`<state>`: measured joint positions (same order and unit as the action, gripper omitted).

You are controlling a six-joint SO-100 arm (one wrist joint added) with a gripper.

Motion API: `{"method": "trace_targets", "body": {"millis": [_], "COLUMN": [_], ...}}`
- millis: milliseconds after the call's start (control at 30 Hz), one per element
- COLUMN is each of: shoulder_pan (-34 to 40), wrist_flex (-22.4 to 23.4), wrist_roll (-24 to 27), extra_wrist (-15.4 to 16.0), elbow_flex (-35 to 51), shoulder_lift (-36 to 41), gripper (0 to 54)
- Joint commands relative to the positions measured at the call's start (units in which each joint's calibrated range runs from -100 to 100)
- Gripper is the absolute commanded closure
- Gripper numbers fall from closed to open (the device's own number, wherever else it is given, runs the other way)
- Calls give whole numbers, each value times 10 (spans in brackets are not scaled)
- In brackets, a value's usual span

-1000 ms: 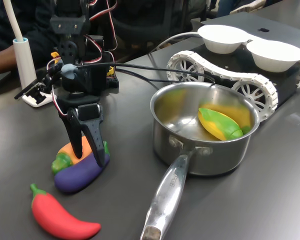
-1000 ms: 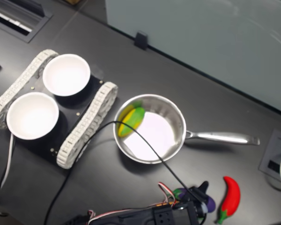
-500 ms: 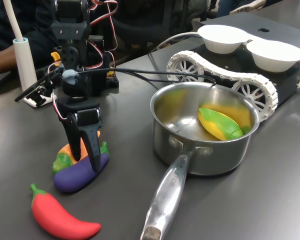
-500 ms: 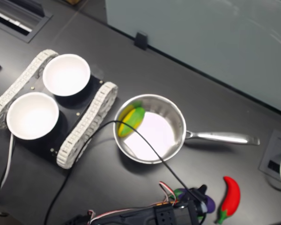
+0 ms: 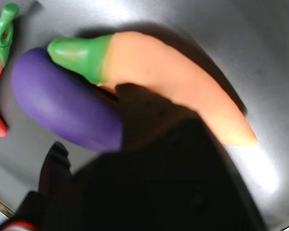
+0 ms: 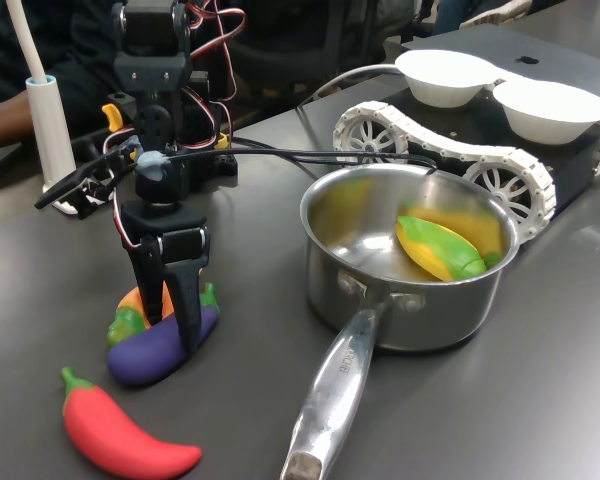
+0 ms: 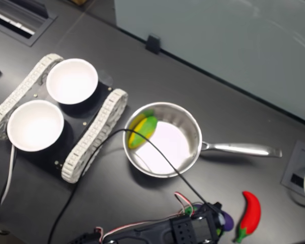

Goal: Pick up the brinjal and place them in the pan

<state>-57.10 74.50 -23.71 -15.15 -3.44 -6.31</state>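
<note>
Gripper: in the first exterior view the gripper (image 6: 172,322) points down at a tilt over the brinjal, its black fingers (image 6: 189,310) astride the purple body, one at its near flank and one behind, between brinjal and carrot.
Finger state: narrowly spread around the brinjal; whether they are pressing it I cannot tell.
Brinjal: the brinjal (image 6: 158,346) lies on the dark desk (image 6: 540,400), at about 9 o'clock from the pan in the first exterior view, well apart from it.
Carrot: an orange carrot (image 6: 140,305) with a green top lies touching the brinjal on its far side.
Chilli: a red chilli (image 6: 120,432) lies near the brinjal, at about 7 o'clock from it, not touching.
Pan: the pan (image 6: 410,265) stands upright, its handle reaching toward 7 o'clock; a yellow-green toy corn (image 6: 438,250) lies inside.
Wrist view only: the brinjal (image 5: 62,106) and carrot (image 5: 173,82) lie pressed side by side, with a dark finger (image 5: 139,110) tip wedged at their seam.
Second exterior view only: from overhead the pan (image 7: 162,140) has its handle toward 3 o'clock; the arm hides nearly all of the brinjal (image 7: 226,219), and the chilli (image 7: 249,215) lies just beside.
Background: two white bowls (image 6: 445,77) sit on a tracked vehicle (image 6: 450,160) behind the pan.
</note>
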Motion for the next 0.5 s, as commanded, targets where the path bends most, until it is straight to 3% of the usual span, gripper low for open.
{"method": "trace_targets", "body": {"millis": [0, 167, 233, 467], "shoulder_pan": [-4, -5, -7, -15], "wrist_flex": [42, 47, 47, 45], "wrist_roll": [3, 2, 8, 6], "extra_wrist": [-18, -21, -22, -22], "elbow_flex": [16, 21, 25, 25], "shoulder_lift": [-23, -28, -30, -29], "gripper": [285, 308, 350, 420]}}
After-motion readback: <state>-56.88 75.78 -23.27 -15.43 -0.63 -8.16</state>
